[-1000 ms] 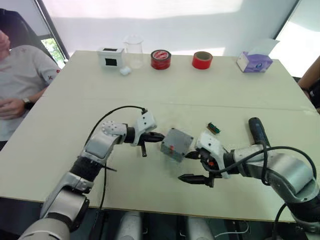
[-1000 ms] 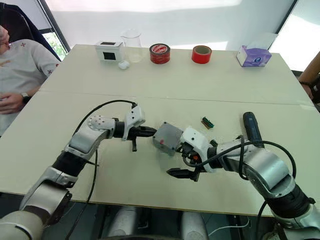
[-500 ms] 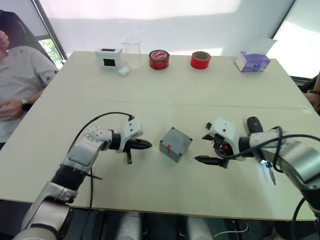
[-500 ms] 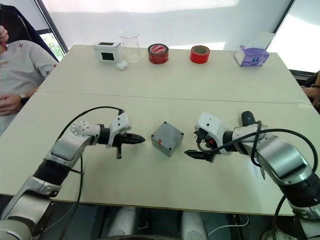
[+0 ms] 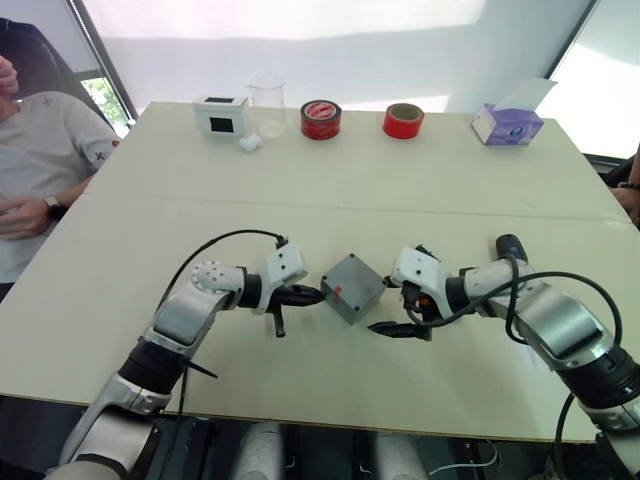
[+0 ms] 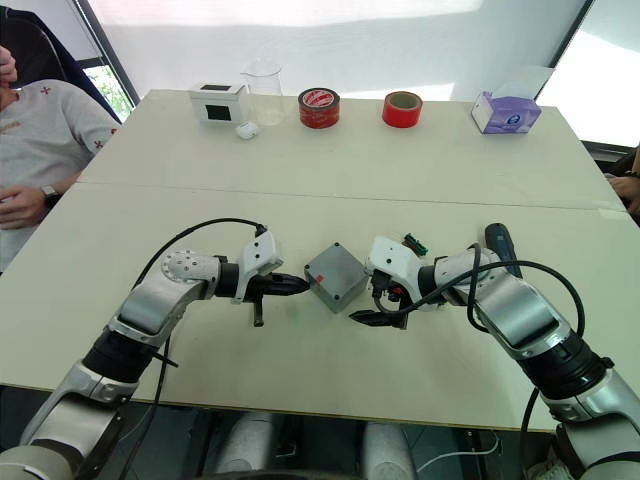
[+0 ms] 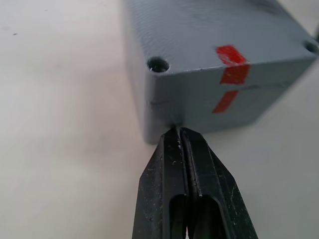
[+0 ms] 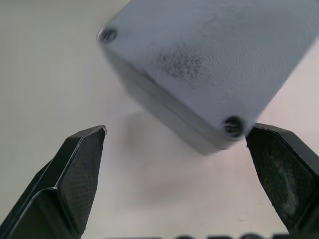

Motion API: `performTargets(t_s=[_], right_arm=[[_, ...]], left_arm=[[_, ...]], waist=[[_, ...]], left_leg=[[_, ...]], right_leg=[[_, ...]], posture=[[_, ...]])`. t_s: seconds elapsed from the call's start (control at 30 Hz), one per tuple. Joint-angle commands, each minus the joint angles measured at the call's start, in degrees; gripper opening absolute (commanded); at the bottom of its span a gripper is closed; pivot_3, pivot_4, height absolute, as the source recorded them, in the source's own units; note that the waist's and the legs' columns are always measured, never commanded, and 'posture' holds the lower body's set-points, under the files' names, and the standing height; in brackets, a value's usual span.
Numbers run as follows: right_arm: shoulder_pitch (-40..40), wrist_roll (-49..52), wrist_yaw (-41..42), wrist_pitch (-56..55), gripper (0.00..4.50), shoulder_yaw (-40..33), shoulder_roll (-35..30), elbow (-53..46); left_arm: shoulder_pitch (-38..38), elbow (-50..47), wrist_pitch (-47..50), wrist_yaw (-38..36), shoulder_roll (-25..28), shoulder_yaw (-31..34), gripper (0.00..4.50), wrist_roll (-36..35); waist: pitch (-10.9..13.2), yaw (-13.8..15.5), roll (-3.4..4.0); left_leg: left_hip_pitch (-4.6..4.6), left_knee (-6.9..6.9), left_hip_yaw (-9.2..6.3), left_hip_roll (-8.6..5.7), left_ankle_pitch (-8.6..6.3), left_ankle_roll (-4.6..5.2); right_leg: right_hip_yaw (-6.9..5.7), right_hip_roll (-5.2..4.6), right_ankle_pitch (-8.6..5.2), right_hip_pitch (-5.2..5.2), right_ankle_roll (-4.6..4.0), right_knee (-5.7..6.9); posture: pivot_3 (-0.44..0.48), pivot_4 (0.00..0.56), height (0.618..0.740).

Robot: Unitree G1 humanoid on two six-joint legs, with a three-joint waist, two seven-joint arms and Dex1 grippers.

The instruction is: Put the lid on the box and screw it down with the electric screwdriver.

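The grey box [image 5: 352,288] lies mid-table with a red mark [image 7: 232,55] on the side facing me. The lid [image 7: 209,30] sits on top of it; a seam runs round the side and screw holes show at the corners. My left gripper [image 5: 316,295] is shut, its tips [image 7: 179,133] pressed to the box's lower left edge. On the box's right, my right gripper [image 5: 388,308] is open, its fingers [image 8: 82,159] spread wide around a corner of the box, one tip touching it. The black electric screwdriver [image 5: 510,246] lies behind my right forearm.
A small green part [image 6: 415,243] lies behind the right gripper. Along the far edge stand a white box with a black screen [image 5: 220,114], a clear beaker [image 5: 266,98], two red tape rolls [image 5: 321,118] and a tissue box [image 5: 508,124]. A person [image 5: 40,160] sits at the left.
Half a second ago both grippers were drawn back from the box. Both have since moved in again: the left tips now touch its side and the right fingers flank its corner.
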Motion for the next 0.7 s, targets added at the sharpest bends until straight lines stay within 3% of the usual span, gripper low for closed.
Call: performTargets(t_s=[0.03,0.4,0.57,0.7], right_arm=[[1.51,2.64,-0.1,2.56,4.49,-2.27,0.14,-5.58],[3.83,2.78,-3.55,4.93,4.49,-5.33,0.56,-7.24],[7.49,8.71,-8.9,7.39,4.49,-22.0,3.9,-7.15],[13.22,9.02,-11.01,6.77,4.49,-30.03,3.27,-7.72]], left_arm=[[-1.56,-0.07,-2.05,-0.07,-0.38,0.17,0.0,0.32],[-2.61,0.72,-1.69,-2.67,0.26,0.31,0.0,0.15],[-3.31,-0.37,1.84,-3.05,3.6,5.97,0.0,-3.2],[-4.37,-3.69,6.81,-3.67,4.66,11.04,0.0,-9.23]], waist=[[0.0,-0.04,0.0],[0.0,0.01,0.0],[0.0,-0.02,0.0],[0.0,0.2,-0.01]], left_leg=[[0.0,0.0,0.0,0.0,0.0,0.01],[0.0,0.0,-0.01,-0.01,-0.01,0.02],[0.0,0.0,-0.01,0.0,-0.01,0.02],[0.0,-0.01,-0.05,0.0,-0.01,0.02]], right_leg=[[0.0,0.0,0.0,0.0,0.0,0.0],[0.0,-0.03,0.0,0.0,-0.01,0.01],[0.0,-0.02,0.0,0.0,-0.01,0.01],[-0.02,-0.02,0.0,0.02,-0.01,0.01]], posture=[[0.0,0.15,0.715],[0.0,0.15,0.715],[0.0,0.15,0.715],[0.0,0.15,0.715]])
